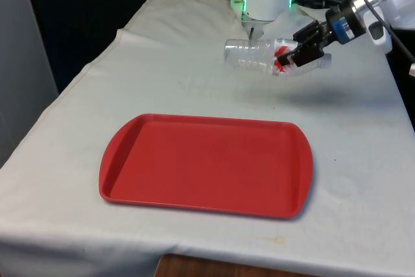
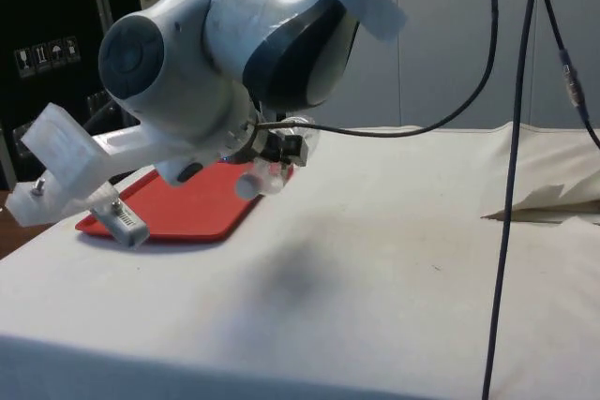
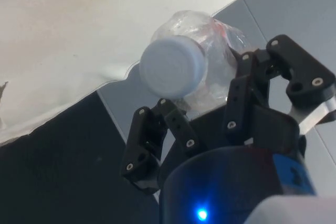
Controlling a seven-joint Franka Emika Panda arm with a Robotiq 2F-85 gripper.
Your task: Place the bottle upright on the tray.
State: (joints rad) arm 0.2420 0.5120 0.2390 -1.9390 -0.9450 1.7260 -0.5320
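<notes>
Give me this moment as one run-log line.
gripper: shut on bottle | bottle: clear, lying sideways, lifted off the cloth | tray: red, nothing on it | step: bottle not yet upright on tray

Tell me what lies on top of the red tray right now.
Nothing lies on the tray; its whole red surface shows bare. The bottle is held on its side in the end effector, above the cloth beyond the tray's far edge.

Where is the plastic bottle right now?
In the front view the bottle lies on its side in the gripper, lifted above the cloth toward the front view's right, beyond the far edge of the red tray.
</notes>
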